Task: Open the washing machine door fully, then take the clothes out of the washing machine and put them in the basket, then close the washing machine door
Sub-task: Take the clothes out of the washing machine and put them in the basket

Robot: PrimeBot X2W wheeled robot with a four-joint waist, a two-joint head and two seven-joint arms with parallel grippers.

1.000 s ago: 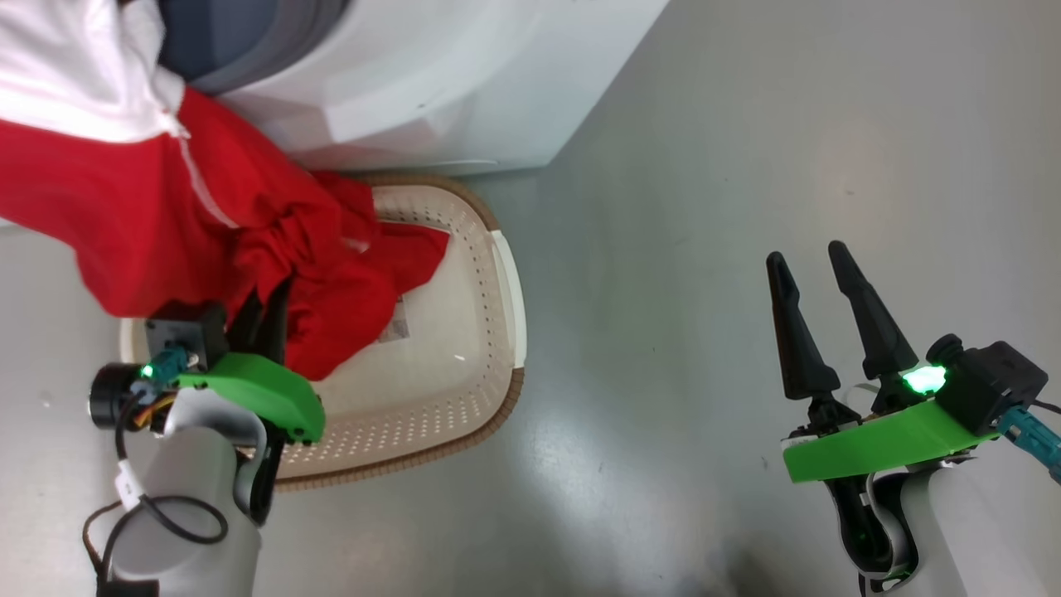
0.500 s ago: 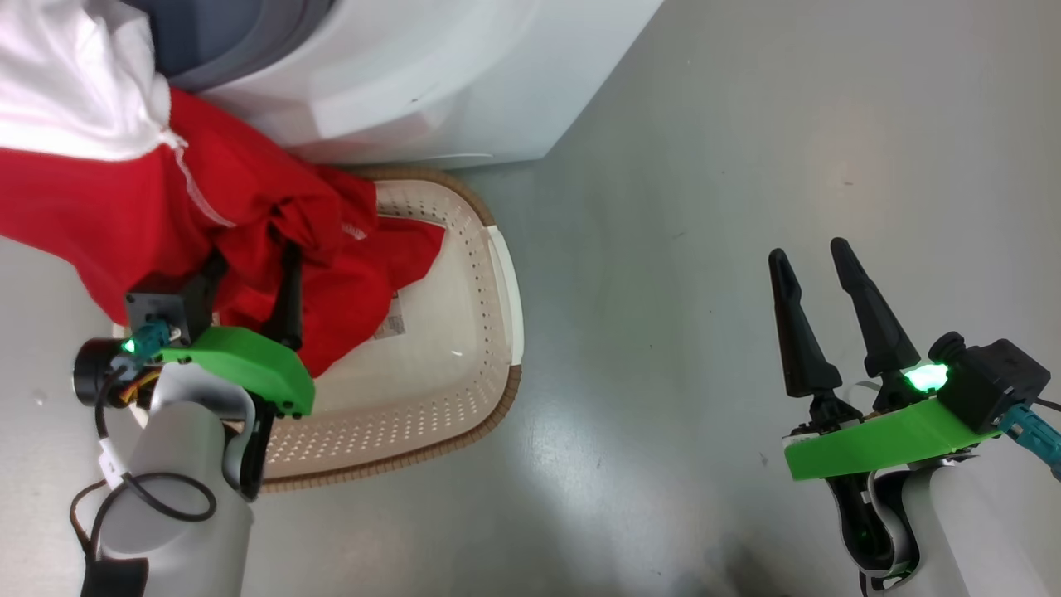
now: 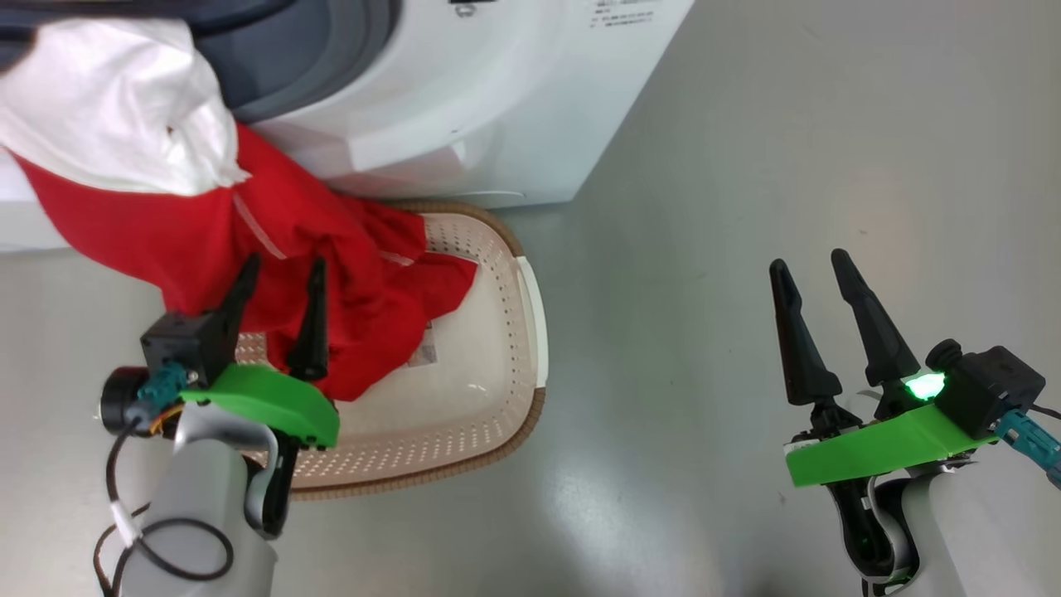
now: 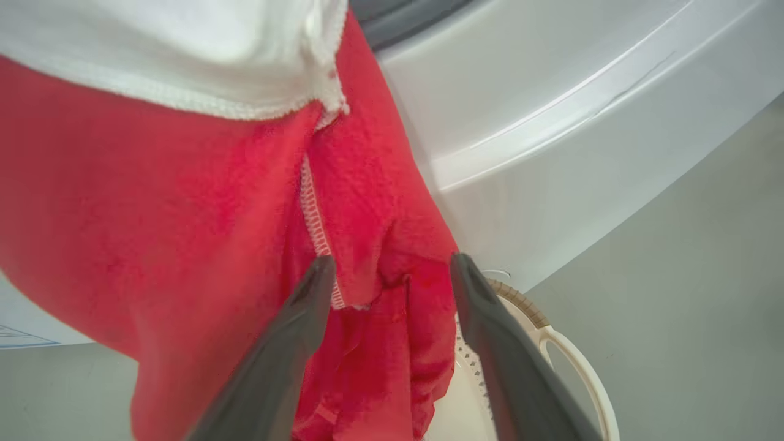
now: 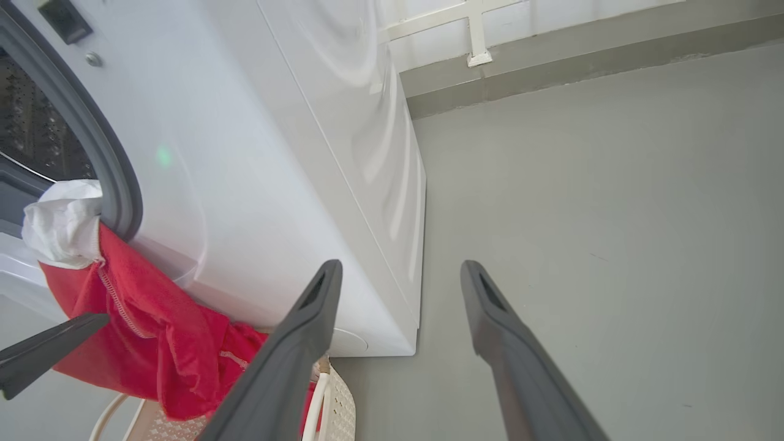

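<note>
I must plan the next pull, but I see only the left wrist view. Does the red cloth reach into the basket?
Observer: Yes. In the head view, the lower end of the red cloth lies in the basket; the rest hangs above it.
Operator: And where does the white piece sit?
Observer: In the right wrist view, the white piece hangs at the lip of the opening, by the grey ring of the washing machine.

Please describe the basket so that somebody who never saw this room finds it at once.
Start at the white washing machine on the grey floor. At its foot sits the basket, an oval cream tub with small holes and a brown woven-look rim. Unlike the smooth machine, it is low and open, and red clothes trail into it.
</note>
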